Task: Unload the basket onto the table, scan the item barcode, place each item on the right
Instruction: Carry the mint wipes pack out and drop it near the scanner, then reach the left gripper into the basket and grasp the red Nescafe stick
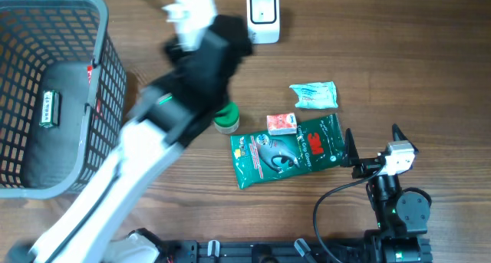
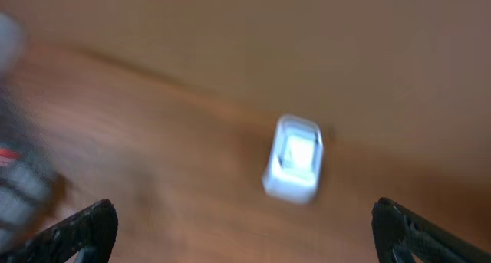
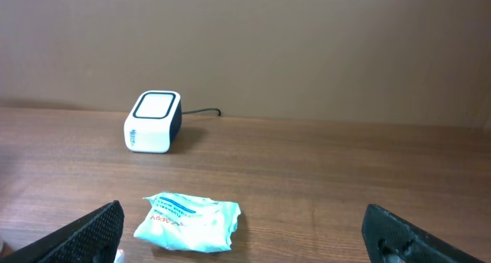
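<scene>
The left gripper [image 2: 245, 234] is spread wide, its black fingers [image 2: 83, 231] holding nothing. The view is blurred. The white box-shaped barcode scanner [image 2: 294, 169] sits on the brown wooden table [image 2: 169, 133] ahead, between the tips and apart from both. A flat black pouch with a white barcode label [image 1: 61, 140] lies in the grey mesh basket [image 1: 107, 71], off to their left. The right gripper [image 3: 245, 228] is also wide and empty, with a crinkled white-and-teal packet [image 3: 188, 221] ahead, nearer its left finger.

The left arm [image 1: 176, 102] is blurred and hides part of the green jar [image 1: 228, 125] at its 4 o'clock. The basket [image 1: 115, 79] is cut off at the overhead view's 9 o'clock edge. The scanner [image 2: 294, 157] is smeared in the left wrist view.
</scene>
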Motion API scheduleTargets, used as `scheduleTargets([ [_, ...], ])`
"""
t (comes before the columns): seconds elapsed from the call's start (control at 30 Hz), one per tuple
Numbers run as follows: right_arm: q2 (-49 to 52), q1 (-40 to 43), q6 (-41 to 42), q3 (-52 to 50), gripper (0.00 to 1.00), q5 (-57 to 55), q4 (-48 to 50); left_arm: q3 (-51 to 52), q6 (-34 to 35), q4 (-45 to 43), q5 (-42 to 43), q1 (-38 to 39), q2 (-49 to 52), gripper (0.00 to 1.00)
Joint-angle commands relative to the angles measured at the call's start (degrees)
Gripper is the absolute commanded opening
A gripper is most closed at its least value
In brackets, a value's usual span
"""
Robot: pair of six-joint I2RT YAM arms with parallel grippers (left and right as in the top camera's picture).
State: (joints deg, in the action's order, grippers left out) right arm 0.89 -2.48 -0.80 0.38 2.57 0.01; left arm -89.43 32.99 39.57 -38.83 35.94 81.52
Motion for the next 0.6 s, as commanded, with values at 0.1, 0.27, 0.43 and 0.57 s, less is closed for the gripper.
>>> scheduleTargets([
  [0.1,-0.3,0.0,-0.7,-0.1,1.0,0.5,0.2,-0.2,8.1,11.6,-15.2,-22.6,-20.3,1.0],
  [0.27,-0.3,0.0,-0.7,-0.1,1.0,0.5,0.2,1.1,16.9,19.0,1.7,-49.2,-17.0,1.0],
  [0.43,-0.3,0.0,-0.7,-0.1,1.0,0.5,0.2,1.5,-0.8,14.8,13.9,-58.6,-2.7,1.0],
  [0.57,-0.3,0.0,-0.7,-0.1,1.0,0.5,0.2,1.5,-13.9,12.6,19.5,-58.7,8.0,1.0],
])
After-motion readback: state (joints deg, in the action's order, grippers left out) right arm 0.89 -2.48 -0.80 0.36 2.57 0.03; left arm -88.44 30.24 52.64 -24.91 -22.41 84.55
